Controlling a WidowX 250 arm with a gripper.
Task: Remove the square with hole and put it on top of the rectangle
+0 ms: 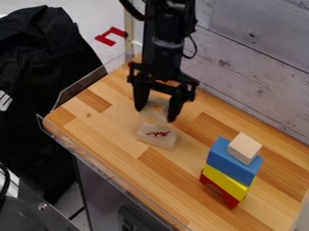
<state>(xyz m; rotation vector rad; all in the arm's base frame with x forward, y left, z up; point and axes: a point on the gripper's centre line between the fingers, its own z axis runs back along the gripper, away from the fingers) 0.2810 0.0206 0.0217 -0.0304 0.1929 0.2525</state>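
Fingers (175,106) spread apart, your gripper (157,114) hangs down just beyond the rectangular block (157,136), the pale one with the red marking. Between them sits a see-through pale piece (156,107) with a small yellowish spot, on the far side of that block from you. You can take this piece as the square with the hole, though the hole itself can't be made out. Whether either side of your grip touches it, you cannot tell.

So you look to be lined up around the square, at the pick-up step or already carrying; how sure your hold is, you cannot tell. Your next move is to check that the square sits centred and firm between your fingers, then bring it over the rectangular block. The rectangular block, probably your target, is so near that a low carry could knock it; clear its top first, then lower gently and let go once the square lies flat.

Well to the right of the rectangular block, you have a stack on the tabletop (109,131): a red block (232,201), a yellow block (224,182), a blue block (230,164) and a small wooden cube (244,148) on top. Your short carry needn't go near it.
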